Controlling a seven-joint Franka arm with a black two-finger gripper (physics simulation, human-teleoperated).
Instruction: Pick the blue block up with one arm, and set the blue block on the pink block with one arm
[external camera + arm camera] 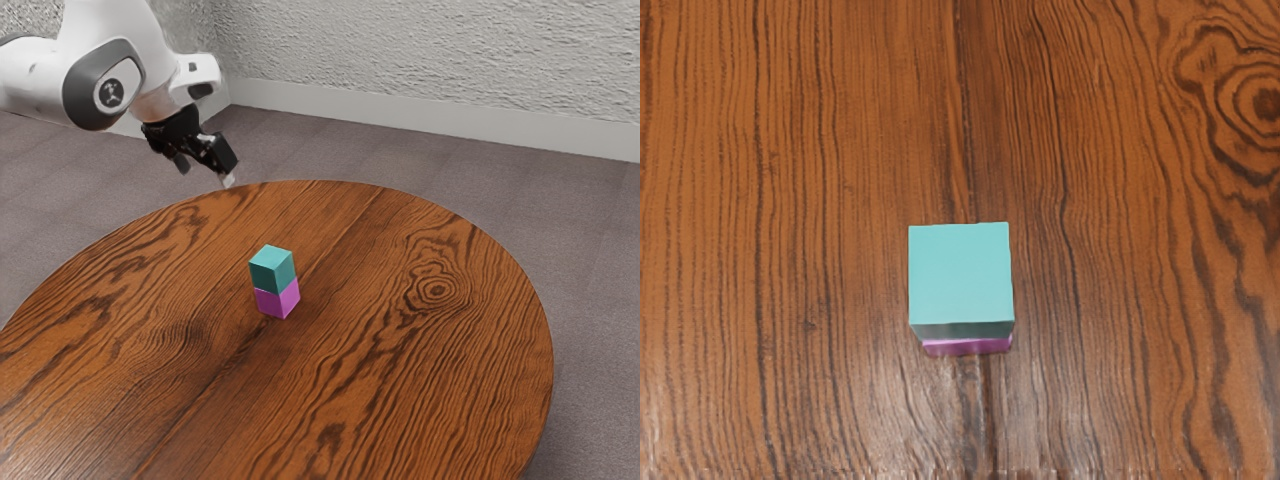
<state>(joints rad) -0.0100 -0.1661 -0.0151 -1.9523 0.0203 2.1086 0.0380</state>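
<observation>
Near the middle of the counter (430, 400) you have the blue block (272, 268), and it sits squarely on top of the pink block (278, 300), the two touching as a small upright stack. From the wrist view you look almost straight down on the blue block's top face (960, 275), with only a thin strip of the pink block (967, 346) peeking out beneath one edge, so the pair looks well aligned. By that evidence the placing looks done.

Should you need to grip it again, expect the blue block to behave as a small, stiff, light cube with smooth flat faces, probably a little slippery. Your best hold would be on two opposite side faces, square on and above the seam with the pink block, so the lower block is not dragged or tipped.

Further out, the gripper (207, 174) hangs high over the counter's far edge, toward the exterior view's left, well apart from the stack. Its fingers stand apart with nothing between them. The white arm (100, 80) behind it reaches in from the exterior view's upper left.
</observation>
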